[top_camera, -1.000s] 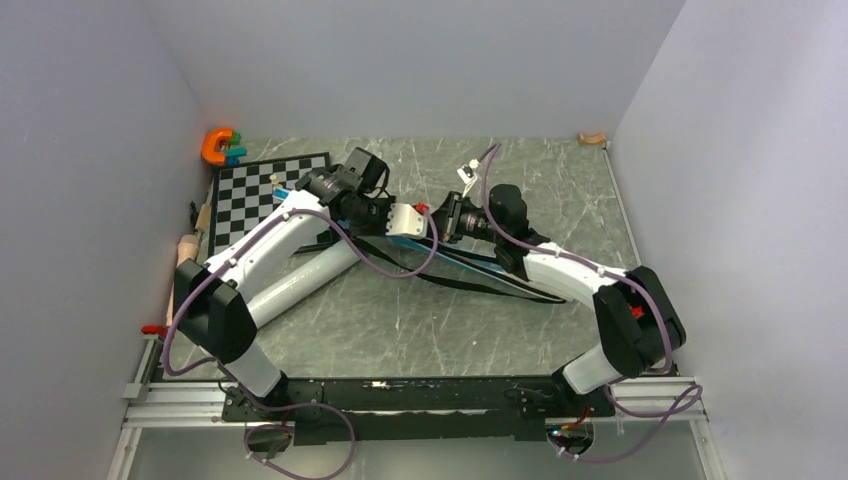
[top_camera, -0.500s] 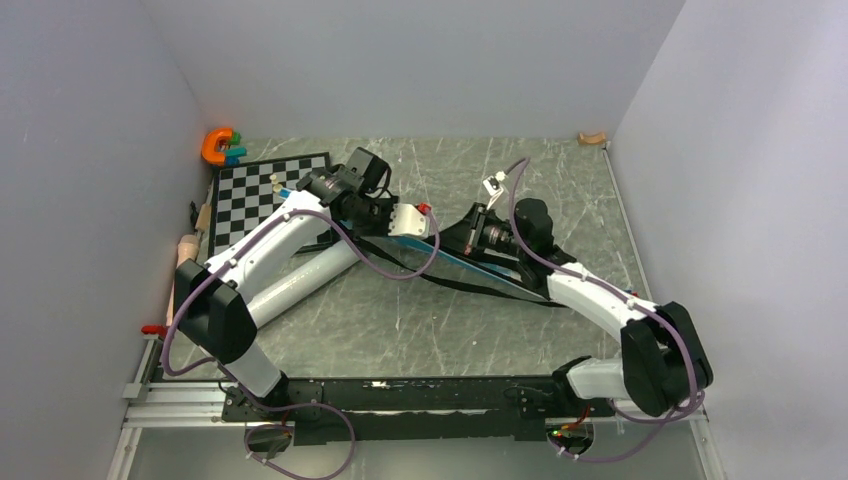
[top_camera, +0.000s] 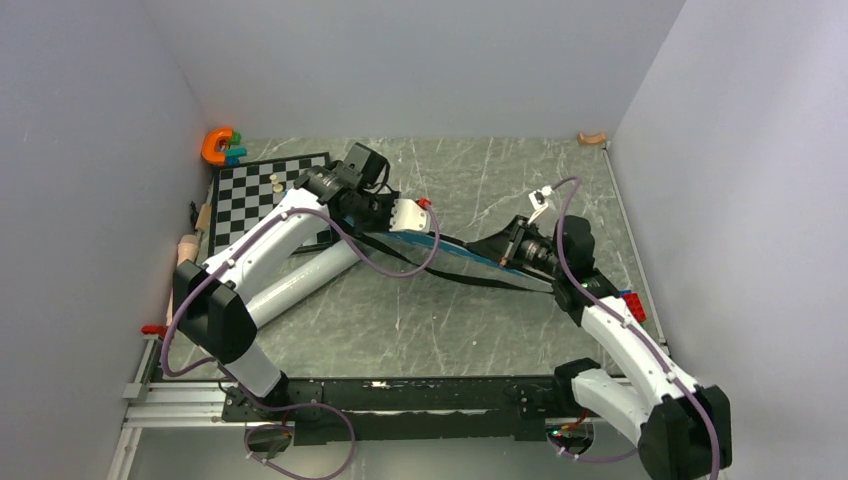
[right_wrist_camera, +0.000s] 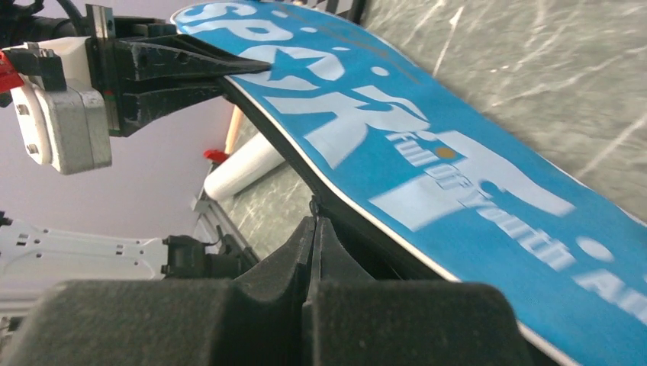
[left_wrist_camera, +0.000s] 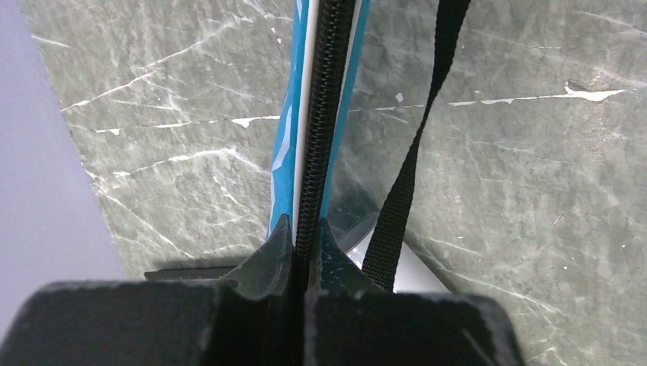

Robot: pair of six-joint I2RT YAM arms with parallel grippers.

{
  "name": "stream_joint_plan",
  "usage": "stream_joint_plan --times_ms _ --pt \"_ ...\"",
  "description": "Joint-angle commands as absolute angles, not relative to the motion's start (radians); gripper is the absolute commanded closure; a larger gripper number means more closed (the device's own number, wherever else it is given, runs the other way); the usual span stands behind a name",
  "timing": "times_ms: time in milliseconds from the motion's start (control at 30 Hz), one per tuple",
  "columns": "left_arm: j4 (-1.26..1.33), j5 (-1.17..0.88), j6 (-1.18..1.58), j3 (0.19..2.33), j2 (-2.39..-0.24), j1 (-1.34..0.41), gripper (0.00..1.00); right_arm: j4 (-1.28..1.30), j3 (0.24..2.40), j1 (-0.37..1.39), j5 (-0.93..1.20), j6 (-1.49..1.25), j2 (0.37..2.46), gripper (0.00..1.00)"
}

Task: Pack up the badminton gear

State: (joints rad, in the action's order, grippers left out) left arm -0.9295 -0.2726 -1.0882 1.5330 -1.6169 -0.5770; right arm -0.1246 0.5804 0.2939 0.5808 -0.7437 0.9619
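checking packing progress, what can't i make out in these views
Contents of the blue racket-shaped "SPORT" bag: its fabric hides them in every view.
Whether the right gripper pinches a zipper pull or only the bag's edge: right wrist view, its own fingers cover it.
On the black-and-white chessboard, the small pale piece: too small, top view.
Bag's far end past the left gripper: cut off by the left wrist view's top edge.

The bag (left_wrist_camera: 282,152) edge sits between the left gripper (left_wrist_camera: 305,232) fingers and extends ahead; the strap (left_wrist_camera: 408,175) hangs right of them. The right gripper (right_wrist_camera: 313,221) fingers apparently pinch its zipper edge from below.
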Motion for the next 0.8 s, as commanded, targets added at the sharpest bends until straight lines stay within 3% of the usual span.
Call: stream_joint_plan --times_ms 0,700,767 --pt "-0.92 -0.189 -1.101 1.588 -1.61 -0.524 1.0 0.037 0.589 0.222 0.549 -0.688 0.859 1.0" --pt "-0.898 -0.122 -1.121 1.599 -1.633 -0.511 1.0 0.448 0.718 0.163 0.443 -0.508 0.725 0.99" --pt "-0.901 -0.121 -1.12 1.607 -1.638 -0.512 1.0 0.464 0.741 0.164 0.449 -0.487 0.72 0.86"
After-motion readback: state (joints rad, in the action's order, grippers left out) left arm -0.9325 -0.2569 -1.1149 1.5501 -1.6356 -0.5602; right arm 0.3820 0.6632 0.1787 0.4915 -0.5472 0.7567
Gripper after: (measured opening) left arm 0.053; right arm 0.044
